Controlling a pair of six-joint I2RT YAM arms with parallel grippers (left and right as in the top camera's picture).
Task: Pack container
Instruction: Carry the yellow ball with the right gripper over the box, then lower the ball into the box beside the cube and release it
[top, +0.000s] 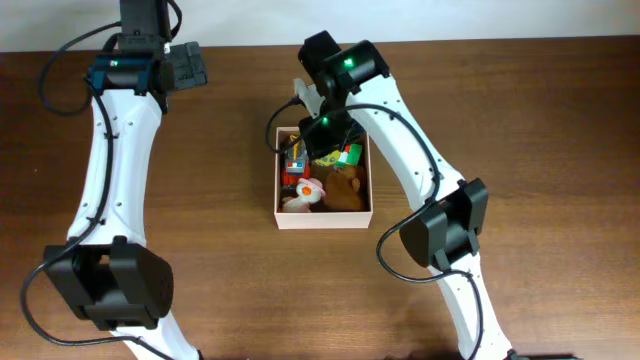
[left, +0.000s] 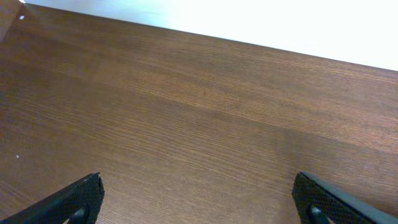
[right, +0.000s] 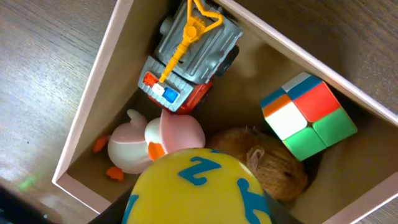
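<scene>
The container (top: 322, 221), a square shallow box with white walls, sits mid-table; the right wrist view shows its wall (right: 93, 81) and tan inside. In it lie a grey toy truck (right: 189, 53), a white and pink duck (right: 140, 146), a brown plush (right: 273, 165) and a colour cube (right: 308, 115). My right gripper (top: 322, 140) hangs over the box's far half, shut on a yellow ball with blue letters (right: 193, 186), held above the toys. My left gripper (top: 188, 65) is open and empty over bare table at the far left (left: 199, 199).
The brown wooden table (top: 200, 200) runs to a white back edge (left: 261, 25) just beyond the left gripper. The right arm's links (top: 445, 225) stretch across the table right of the box.
</scene>
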